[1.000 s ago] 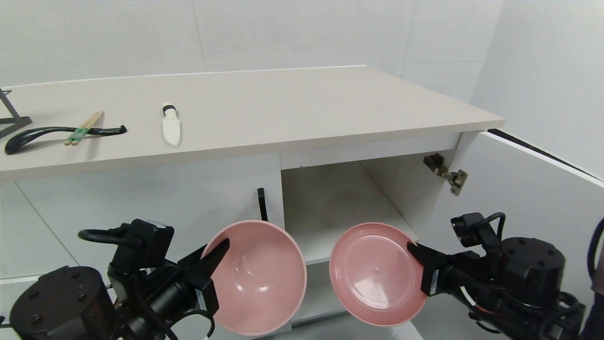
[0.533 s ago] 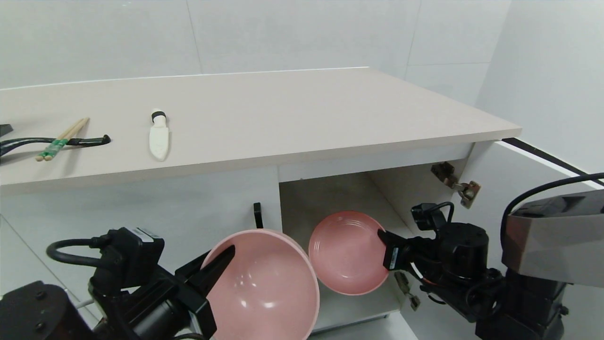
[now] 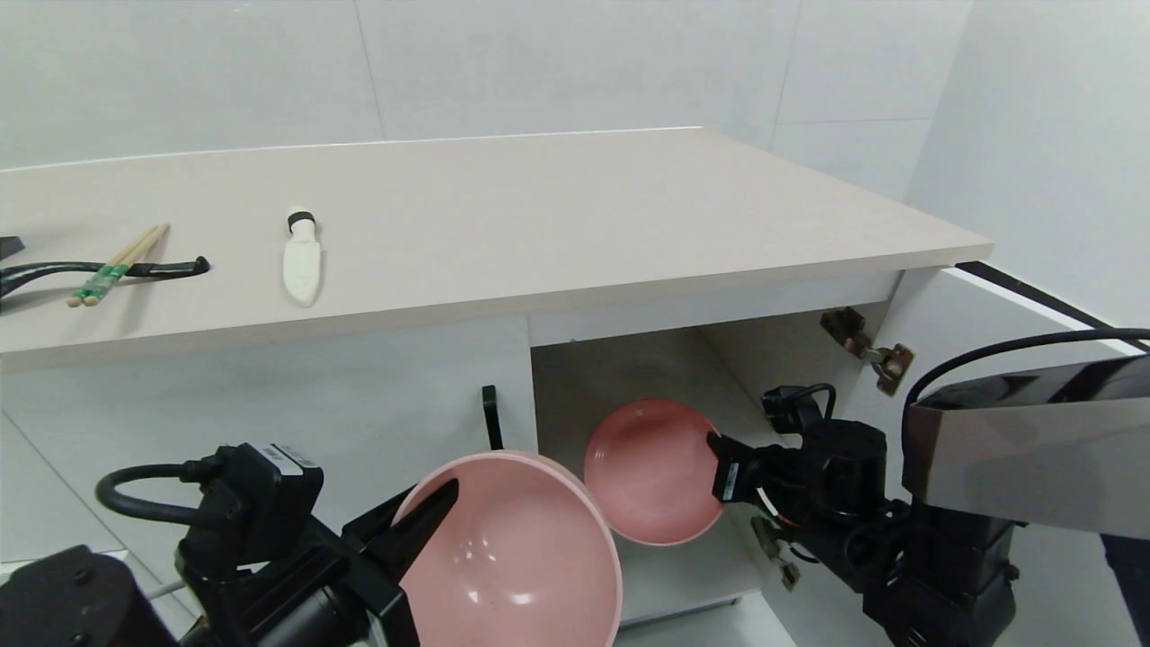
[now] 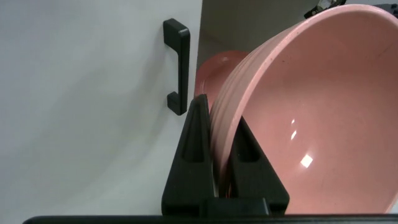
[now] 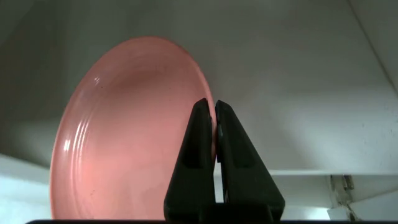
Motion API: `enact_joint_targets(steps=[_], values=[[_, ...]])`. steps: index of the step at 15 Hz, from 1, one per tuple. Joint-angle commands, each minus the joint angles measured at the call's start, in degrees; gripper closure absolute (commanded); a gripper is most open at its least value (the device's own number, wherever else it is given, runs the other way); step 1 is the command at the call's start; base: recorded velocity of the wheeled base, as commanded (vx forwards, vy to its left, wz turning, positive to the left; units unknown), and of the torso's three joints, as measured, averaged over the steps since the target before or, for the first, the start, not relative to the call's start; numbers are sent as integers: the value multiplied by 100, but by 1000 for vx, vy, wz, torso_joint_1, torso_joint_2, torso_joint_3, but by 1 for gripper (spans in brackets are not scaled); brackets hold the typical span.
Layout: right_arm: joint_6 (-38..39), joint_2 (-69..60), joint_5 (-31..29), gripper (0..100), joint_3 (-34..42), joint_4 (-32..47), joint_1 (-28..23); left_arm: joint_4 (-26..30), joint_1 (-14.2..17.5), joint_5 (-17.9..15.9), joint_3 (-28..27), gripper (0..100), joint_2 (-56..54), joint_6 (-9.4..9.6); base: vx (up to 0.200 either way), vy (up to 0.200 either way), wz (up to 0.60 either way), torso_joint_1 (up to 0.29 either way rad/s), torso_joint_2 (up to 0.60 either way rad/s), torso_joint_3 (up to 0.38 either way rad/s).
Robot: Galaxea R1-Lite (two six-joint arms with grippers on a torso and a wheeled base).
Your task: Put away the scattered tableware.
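Pale tabletop [image 3: 539, 207] against white tiled walls, with an open cupboard [image 3: 620, 373] under it. At far left there's a black ladle [image 3: 171, 267] with chopsticks [image 3: 126, 258] lying across it, and a white knife [image 3: 302, 265] near them. Lower left, the left gripper [image 3: 427, 514] has its jaws pinching the rim of a pink bowl [image 3: 521, 566]. Right of centre, the right gripper [image 3: 719, 456] has its jaws clamped on the edge of a pink plate [image 3: 647, 472], which is upright at the cupboard's opening.

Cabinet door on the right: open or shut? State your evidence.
Open: the door stands swung outward, its hinge bared, and the cabinet's inside shelf shows.
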Motion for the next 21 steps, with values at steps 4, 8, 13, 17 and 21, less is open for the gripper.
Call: enact_joint_targets(steps=[4, 8, 13, 17, 21], values=[[8, 493, 0, 100, -670, -6, -95, -25, 130, 5, 0, 100, 134, -3, 0, 0, 0, 0, 0, 0], [8, 818, 0, 100, -952, -6, -148, -86, 130, -4, 0, 100, -69, 14, 0, 0, 0, 0, 0, 0], [8, 1126, 9, 100, -1224, -6, -297, -227, 139, -12, 0, 100, -174, 14, 0, 0, 0, 0, 0, 0], [184, 1355, 9, 100, -1567, -6, -385, -245, 139, -12, 0, 100, -200, 14, 0, 0, 0, 0, 0, 0], [351, 1697, 97, 100, -1883, -6, -500, -227, 139, -12, 0, 100, -165, 14, 0, 0, 0, 0, 0, 0]])
